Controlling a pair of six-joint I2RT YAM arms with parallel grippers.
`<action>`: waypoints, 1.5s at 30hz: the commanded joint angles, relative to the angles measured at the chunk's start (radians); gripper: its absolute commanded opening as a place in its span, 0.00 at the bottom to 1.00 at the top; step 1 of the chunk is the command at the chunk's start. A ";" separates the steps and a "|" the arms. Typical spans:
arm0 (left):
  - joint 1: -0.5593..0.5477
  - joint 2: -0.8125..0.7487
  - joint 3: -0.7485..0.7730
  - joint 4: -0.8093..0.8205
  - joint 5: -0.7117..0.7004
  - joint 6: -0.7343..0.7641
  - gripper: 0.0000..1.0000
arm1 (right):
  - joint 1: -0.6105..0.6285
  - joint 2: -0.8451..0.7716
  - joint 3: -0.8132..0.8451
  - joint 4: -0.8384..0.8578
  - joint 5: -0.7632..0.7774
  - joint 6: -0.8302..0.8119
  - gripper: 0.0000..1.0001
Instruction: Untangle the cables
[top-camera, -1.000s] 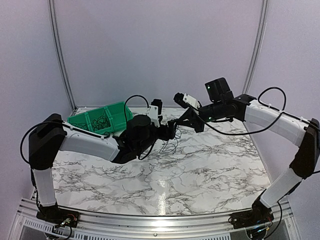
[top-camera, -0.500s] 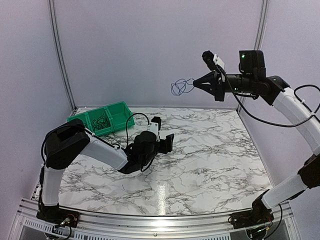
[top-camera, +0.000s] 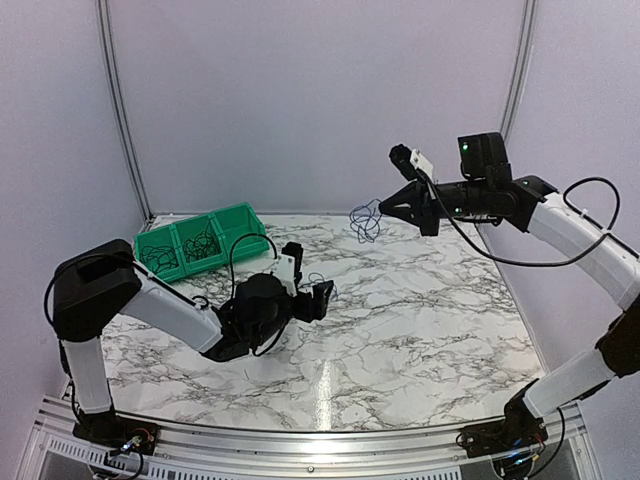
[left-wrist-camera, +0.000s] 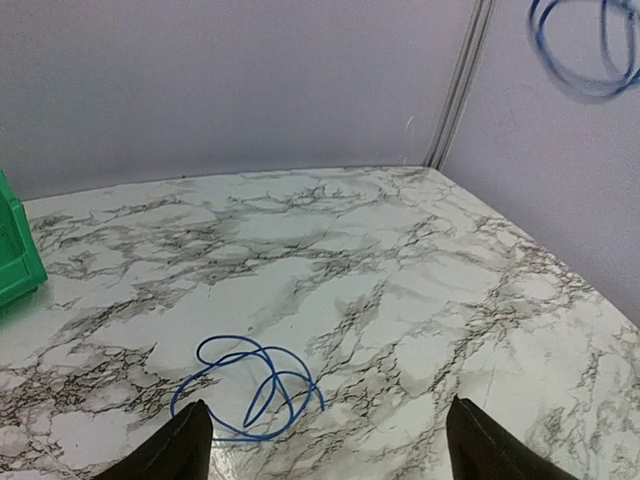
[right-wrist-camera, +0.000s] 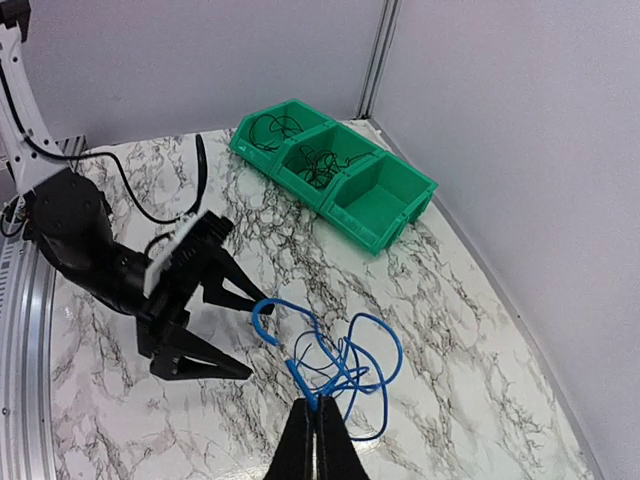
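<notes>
Right gripper (top-camera: 385, 212) pinches the dangling cables (top-camera: 365, 222), left gripper (top-camera: 308, 280) gapes wide above a loose coil (left-wrist-camera: 250, 395). Thin grip, they could slip

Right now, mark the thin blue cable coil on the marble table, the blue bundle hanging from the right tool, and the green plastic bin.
Blue cable coil (left-wrist-camera: 268, 378): left wrist view, crossing loops.
Hanging blue bundle (right-wrist-camera: 335, 373): right wrist view, tangled middle.
Green plastic bin (right-wrist-camera: 383, 206): right wrist view, empty compartment's floor.
</notes>
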 joint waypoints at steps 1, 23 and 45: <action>-0.027 -0.151 -0.067 0.096 0.095 0.070 0.84 | -0.001 0.009 -0.073 0.086 0.002 -0.006 0.00; -0.031 -0.289 0.164 -0.398 0.297 0.440 0.72 | 0.036 0.116 -0.177 0.057 -0.146 -0.075 0.00; -0.030 -0.234 0.305 -0.531 0.308 0.521 0.15 | 0.049 0.117 -0.182 0.058 -0.136 -0.083 0.00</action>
